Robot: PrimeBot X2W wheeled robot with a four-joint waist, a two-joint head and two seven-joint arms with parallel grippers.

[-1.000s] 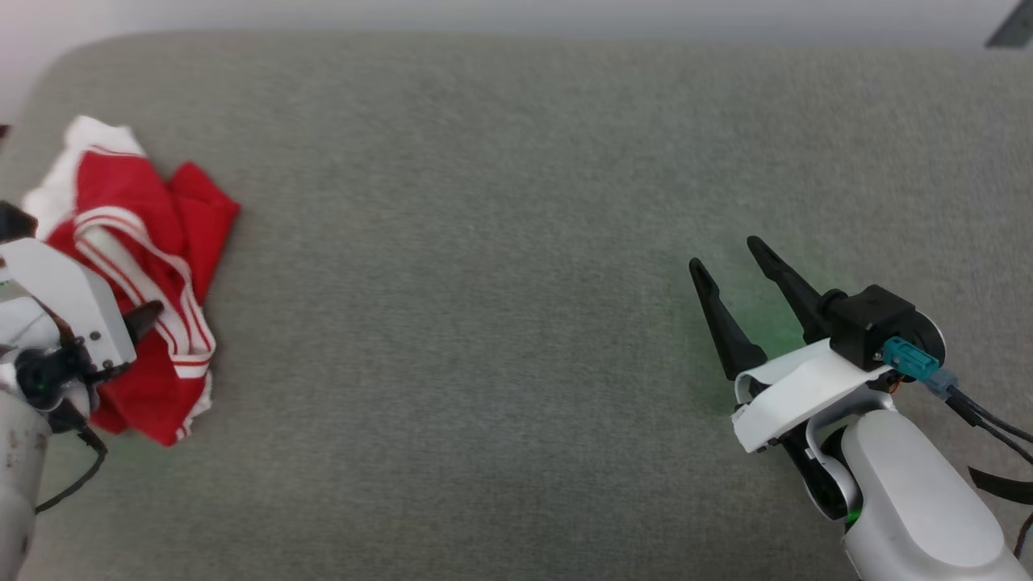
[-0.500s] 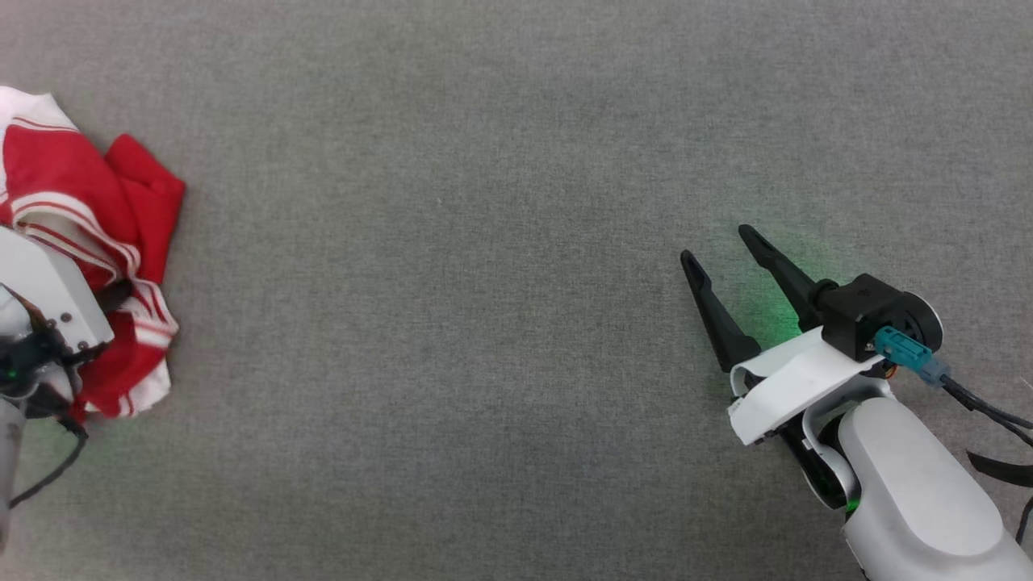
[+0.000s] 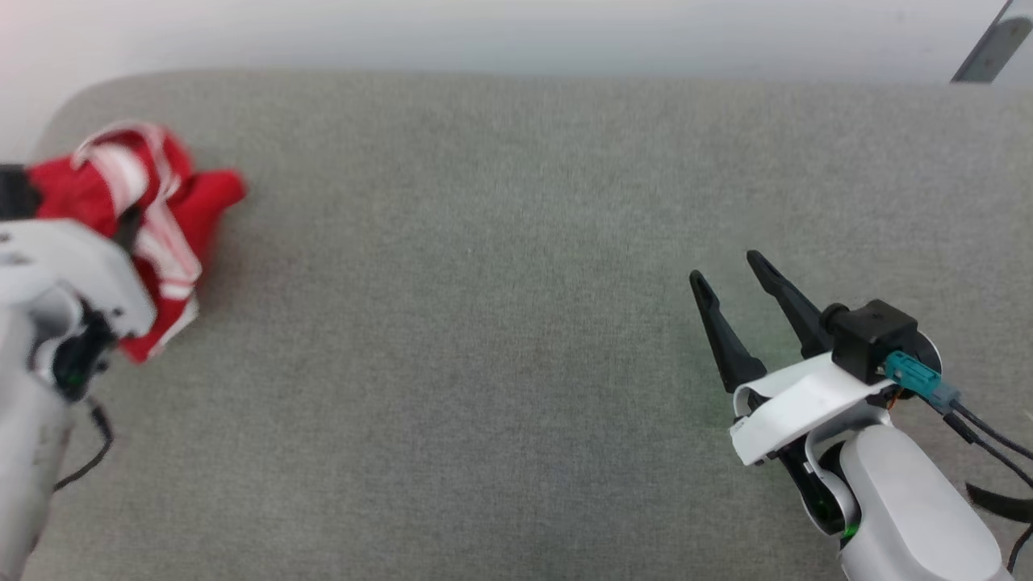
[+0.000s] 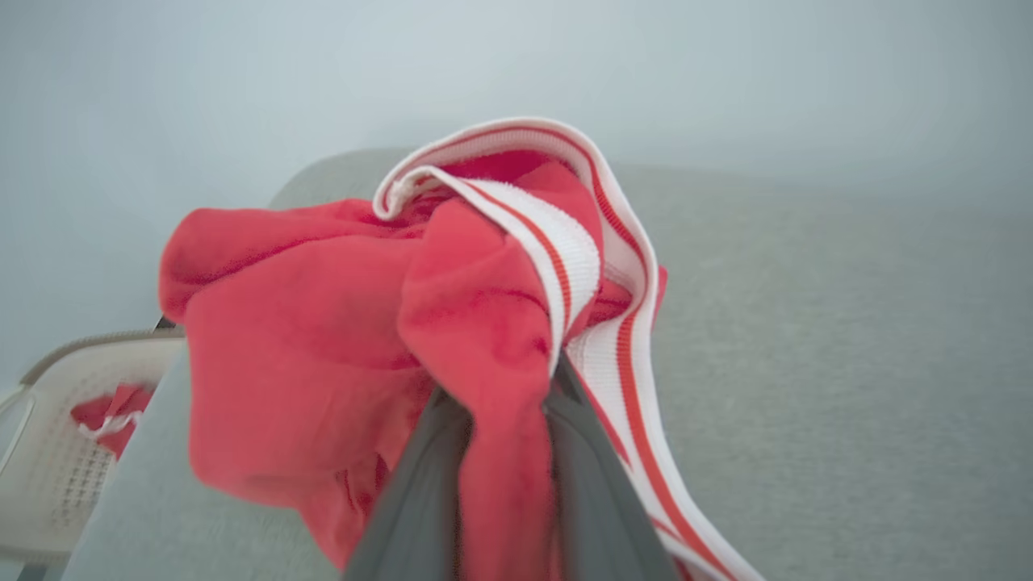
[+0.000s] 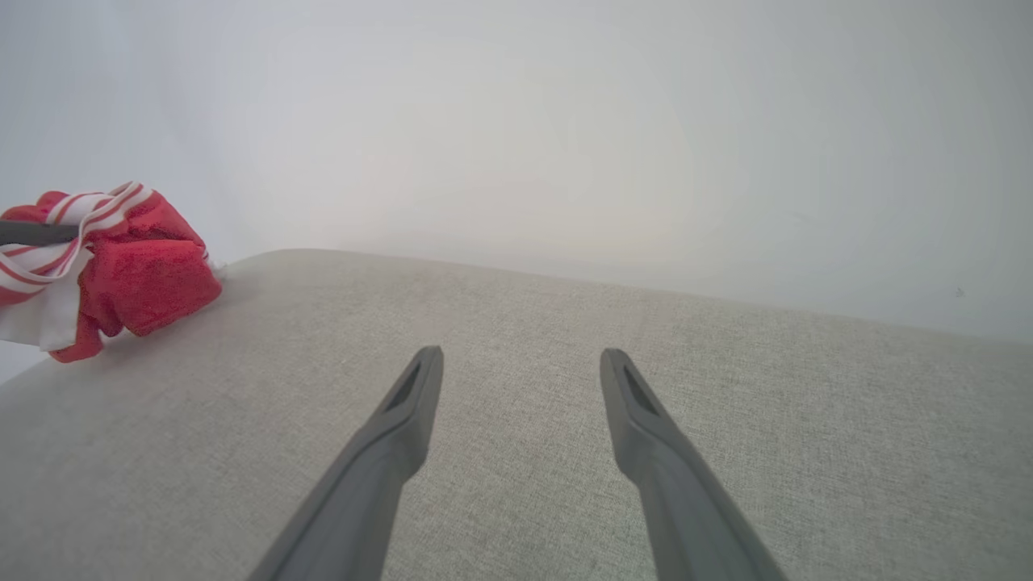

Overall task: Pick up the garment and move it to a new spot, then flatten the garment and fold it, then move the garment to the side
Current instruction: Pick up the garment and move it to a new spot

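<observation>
The garment, red with white striped trim, hangs bunched at the far left of the grey surface, near its rounded back corner. My left gripper is shut on a fold of its red fabric, and the striped band drapes over the fingers. In the head view the pale left wrist covers the grip. The garment looks raised, its lower end close to the surface. My right gripper stands open and holds nothing at the right, far from the garment. Its fingers point across bare fabric.
A pale wall runs behind the grey cushioned surface. In the left wrist view, a white perforated basket with red cloth in it sits below the surface's left end. A dark slanted bar shows at the top right.
The left gripper has shut on the garment and gathered it up and back toward the far left corner. The head camera shifted between frames. The right gripper stays open in the same place.
</observation>
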